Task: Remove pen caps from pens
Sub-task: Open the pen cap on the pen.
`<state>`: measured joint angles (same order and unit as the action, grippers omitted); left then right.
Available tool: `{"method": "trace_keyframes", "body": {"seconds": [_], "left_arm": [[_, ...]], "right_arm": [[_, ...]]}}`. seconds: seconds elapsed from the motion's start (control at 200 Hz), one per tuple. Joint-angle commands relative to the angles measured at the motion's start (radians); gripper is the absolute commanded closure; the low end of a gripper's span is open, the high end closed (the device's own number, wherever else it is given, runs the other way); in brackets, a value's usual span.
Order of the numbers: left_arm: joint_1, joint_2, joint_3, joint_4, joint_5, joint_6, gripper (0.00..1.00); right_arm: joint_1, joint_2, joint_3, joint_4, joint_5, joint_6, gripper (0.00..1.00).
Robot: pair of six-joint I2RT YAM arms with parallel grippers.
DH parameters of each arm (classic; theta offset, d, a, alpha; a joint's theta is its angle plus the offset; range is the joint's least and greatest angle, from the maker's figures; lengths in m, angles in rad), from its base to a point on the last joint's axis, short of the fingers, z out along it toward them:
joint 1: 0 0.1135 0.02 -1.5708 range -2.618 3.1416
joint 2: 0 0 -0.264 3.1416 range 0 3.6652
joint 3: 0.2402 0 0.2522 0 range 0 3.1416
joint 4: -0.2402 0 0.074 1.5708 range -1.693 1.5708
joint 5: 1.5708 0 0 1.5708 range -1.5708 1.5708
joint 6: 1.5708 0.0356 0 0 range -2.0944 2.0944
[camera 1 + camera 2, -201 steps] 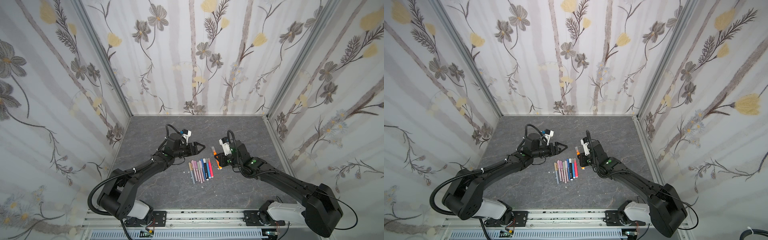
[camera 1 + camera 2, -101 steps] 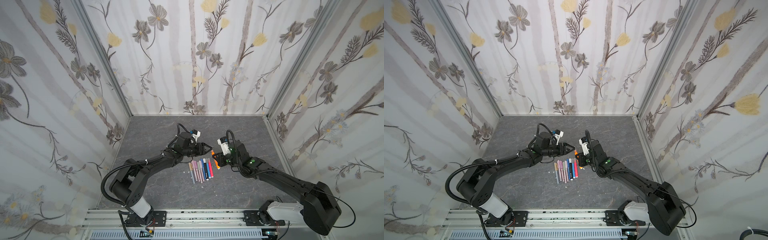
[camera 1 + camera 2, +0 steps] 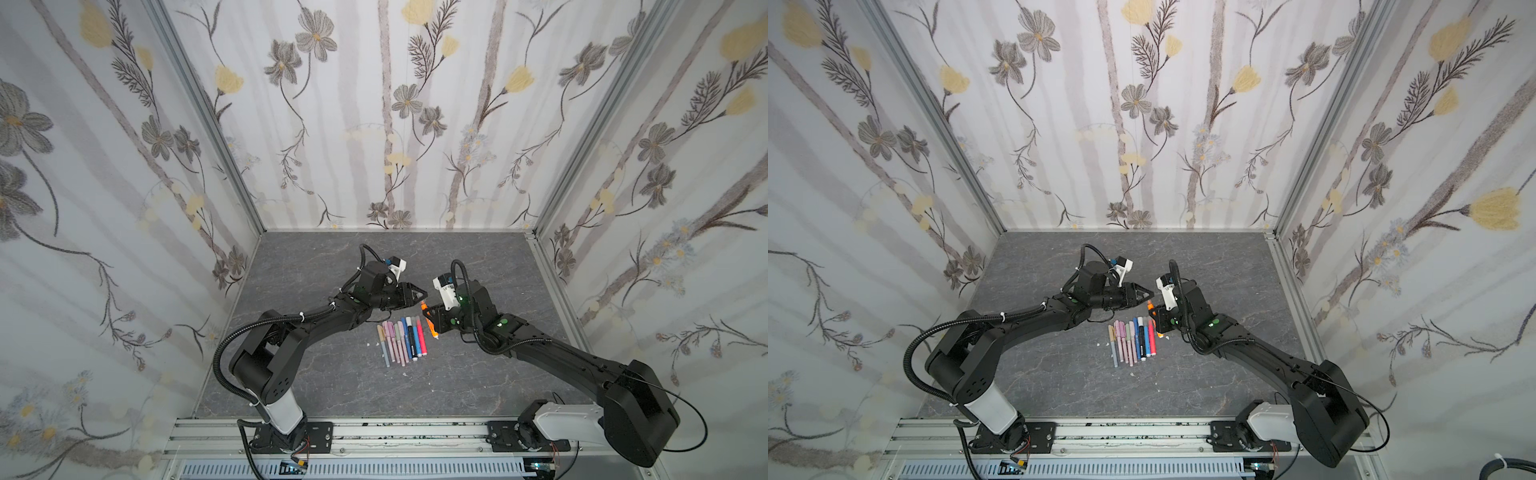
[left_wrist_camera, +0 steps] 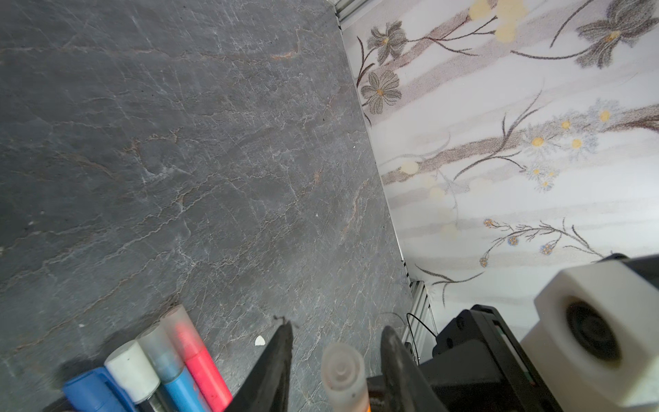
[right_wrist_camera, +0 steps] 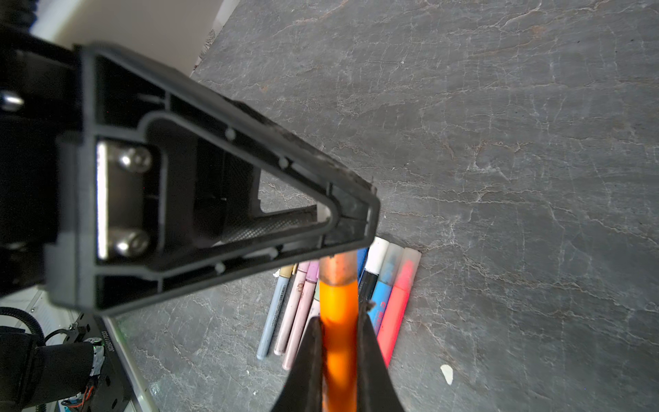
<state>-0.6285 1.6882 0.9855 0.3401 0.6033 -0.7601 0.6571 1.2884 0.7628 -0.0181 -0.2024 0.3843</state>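
On the bench [image 3: 332,386] the other pens [image 3: 401,340] lie in one tidy row; near them my right fingers [image 5: 372,351] are clamped on the orange pen [image 5: 338,317] to steady its barrel, I judge, while my left fingers [image 4: 278,364] stand apart, straddling its frosted cap [image 4: 342,371] without gripping it yet

Work surface: dark grey, stone-veined tabletop [image 3: 316,266]. Three sides closed by pale panels printed with grey and yellow flowers [image 3: 374,124], joined at the far corners by aluminium corner posts [image 3: 208,112]. Ribbed aluminium rail [image 3: 395,434] runs along the near edge. One small white fleck [image 3: 406,375] lies mid-width, in the table's near half.
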Motion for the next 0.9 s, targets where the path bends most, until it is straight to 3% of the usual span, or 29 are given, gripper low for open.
{"method": "trace_keyframes", "body": {"seconds": [0.0, 0.55, 0.894], "left_arm": [[0.001, 0.001, 0.011, 0.035, 0.015, -0.011, 0.62], [-0.002, 0.008, 0.005, 0.069, 0.042, -0.034, 0.78], [-0.003, 0.005, -0.007, 0.109, 0.070, -0.066, 1.00]], "right_arm": [[0.001, 0.007, -0.002, 0.046, 0.009, -0.003, 1.00], [0.000, 0.013, -0.002, 0.069, 0.018, 0.005, 1.00], [0.000, 0.022, -0.002, 0.082, 0.018, 0.012, 1.00]]}}
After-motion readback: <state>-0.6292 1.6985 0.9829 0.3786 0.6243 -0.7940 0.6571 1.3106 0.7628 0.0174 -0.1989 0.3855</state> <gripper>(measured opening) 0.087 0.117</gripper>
